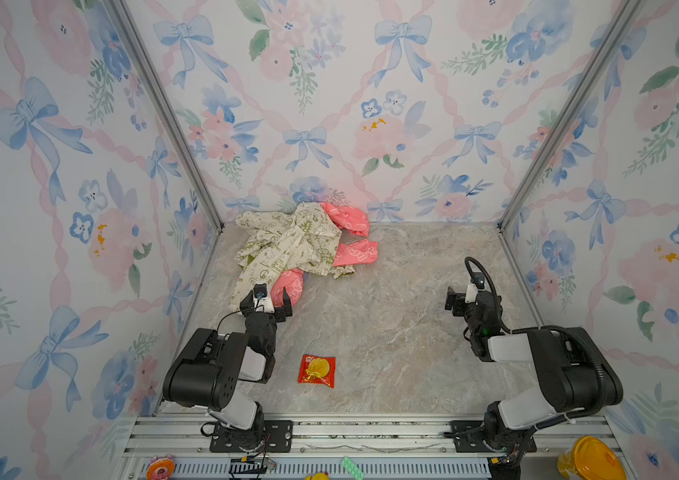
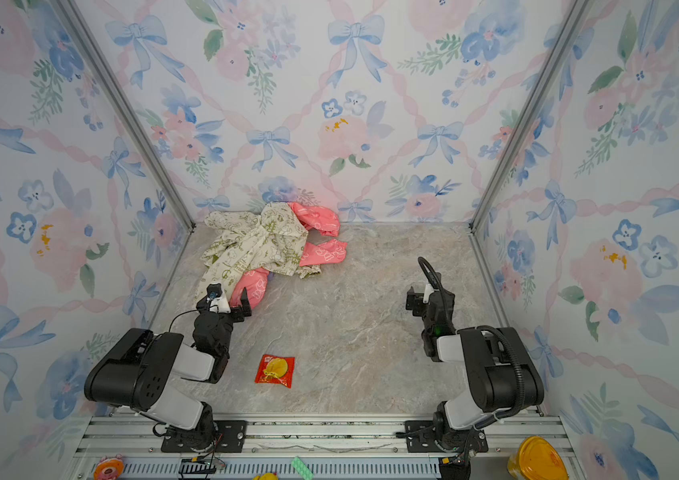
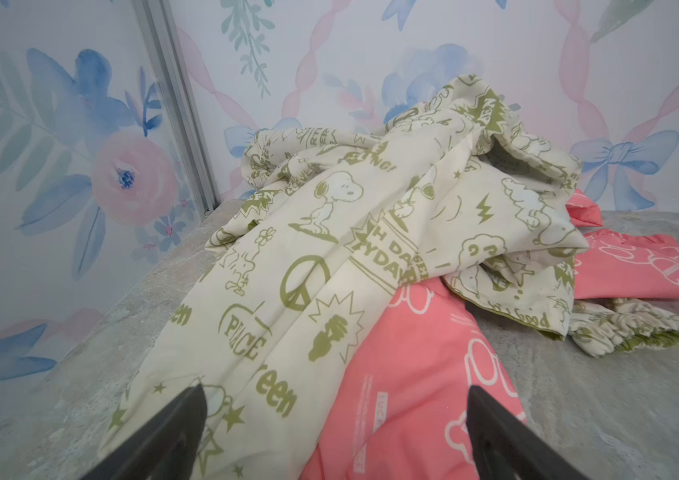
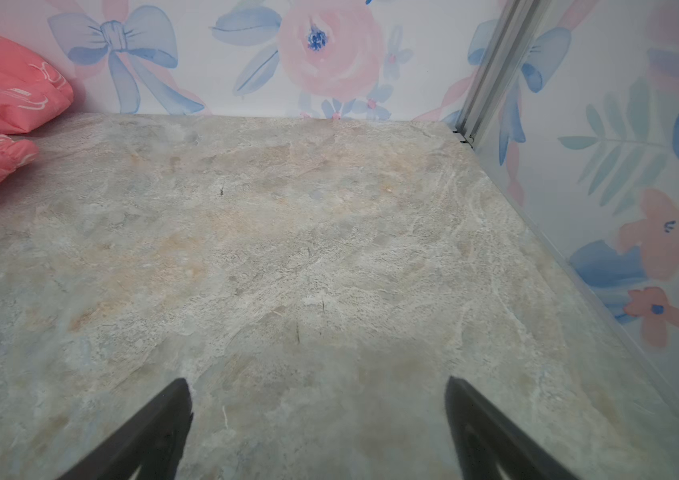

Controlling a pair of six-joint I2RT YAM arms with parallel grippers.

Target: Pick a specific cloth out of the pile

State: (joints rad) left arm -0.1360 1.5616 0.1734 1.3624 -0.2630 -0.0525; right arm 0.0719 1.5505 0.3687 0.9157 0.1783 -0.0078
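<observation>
Nearest the lens, a metal rail point(image 1: 371, 432) carries the bases of two black-and-white robot arms at the front edge of a grey, marble-patterned tabletop point(image 1: 392, 332), boxed in by walls point(image 1: 329, 104) papered with blue bows and pink flowers. A red packet point(image 1: 316, 370) with a yellow picture lies flat on the tabletop just beyond the rail, nearer the left arm.

The pile point(image 1: 288, 245) sits in the far left corner, against the back wall. On top is a crumpled cream garment point(image 1: 284, 245) printed with olive-green cartoons. A coral-pink garment point(image 1: 354, 251) with white outlines shows from under it on the right and at the near end.

The left gripper point(image 1: 266, 300) hangs at the pile's near end with its jaws spread wide and nothing between them. In the left wrist view the left gripper point(image 3: 335, 395) frames the seam where cream fabric meets pink. Whether it touches the fabric cannot be told.

The right gripper point(image 1: 452, 299) is likewise wide open and empty, over bare tabletop well apart from the pile. The right wrist view of the right gripper point(image 4: 317, 386) shows only stone-patterned surface between its fingers.

The plain lavender cloth cannot be made out in any view.
</observation>
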